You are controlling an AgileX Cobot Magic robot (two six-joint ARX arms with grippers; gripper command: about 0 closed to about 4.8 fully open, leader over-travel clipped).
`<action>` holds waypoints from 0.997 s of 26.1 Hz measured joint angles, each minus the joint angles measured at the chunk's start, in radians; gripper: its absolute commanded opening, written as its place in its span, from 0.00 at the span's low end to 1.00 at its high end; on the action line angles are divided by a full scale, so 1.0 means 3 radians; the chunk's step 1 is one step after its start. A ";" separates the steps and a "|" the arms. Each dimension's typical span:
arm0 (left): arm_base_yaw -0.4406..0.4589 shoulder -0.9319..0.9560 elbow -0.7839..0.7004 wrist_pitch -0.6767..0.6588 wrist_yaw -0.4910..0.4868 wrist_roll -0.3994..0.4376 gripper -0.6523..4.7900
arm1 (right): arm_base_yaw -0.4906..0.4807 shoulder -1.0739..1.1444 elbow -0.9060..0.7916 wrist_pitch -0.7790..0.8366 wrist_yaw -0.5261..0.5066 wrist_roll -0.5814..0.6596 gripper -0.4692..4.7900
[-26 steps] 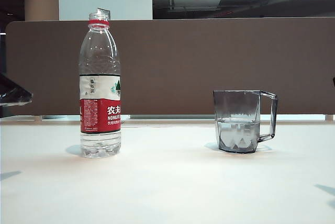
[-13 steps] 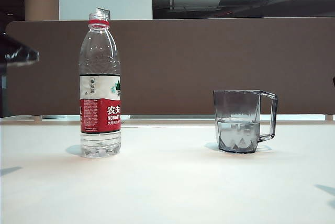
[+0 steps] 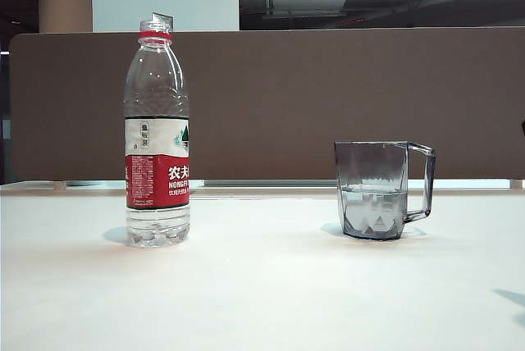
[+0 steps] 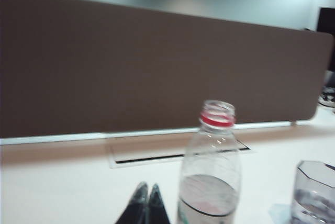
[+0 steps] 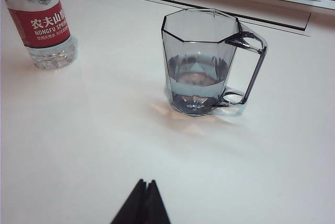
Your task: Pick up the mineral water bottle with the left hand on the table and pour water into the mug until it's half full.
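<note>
The black left arm that showed at the left edge of the exterior view a moment ago has gone out of that view; bottle and mug stand where they stood. The left gripper point(image 4: 145, 203) is drawn back and raised, its two fingertips pressed together with nothing between them, level with the upper body of the mineral water bottle point(image 3: 157, 134), which stands just beside it in the left wrist view, upright and uncapped, red neck ring showing. The bottle rests on the white table point(image 3: 262, 294), apart from any gripper. The right gripper point(image 5: 142, 203) hangs above the table, its tips likewise closed on nothing. Ahead of it stands the grey faceted mug point(image 3: 379, 189), upright, about half full of water, well apart from the bottle. A brown partition point(image 3: 328, 97) runs behind the table.
</note>
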 measured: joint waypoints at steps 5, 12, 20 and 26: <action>0.0303 -0.0295 0.0000 -0.0327 0.0004 0.0000 0.11 | 0.0000 0.0000 0.0000 0.0000 0.0000 0.0000 0.09; 0.0614 -0.0549 -0.0004 -0.0626 0.0001 0.0000 0.11 | 0.0000 0.0000 0.0000 0.0000 0.0000 0.0000 0.09; 0.0754 -0.0731 -0.0089 -0.0877 0.0001 -0.0001 0.11 | 0.0001 0.0000 0.0000 -0.0001 0.0000 0.0000 0.09; 0.0755 -0.0730 -0.0092 -0.1272 0.0003 0.0000 0.11 | 0.0000 0.0000 0.0000 -0.0001 0.0001 0.0001 0.09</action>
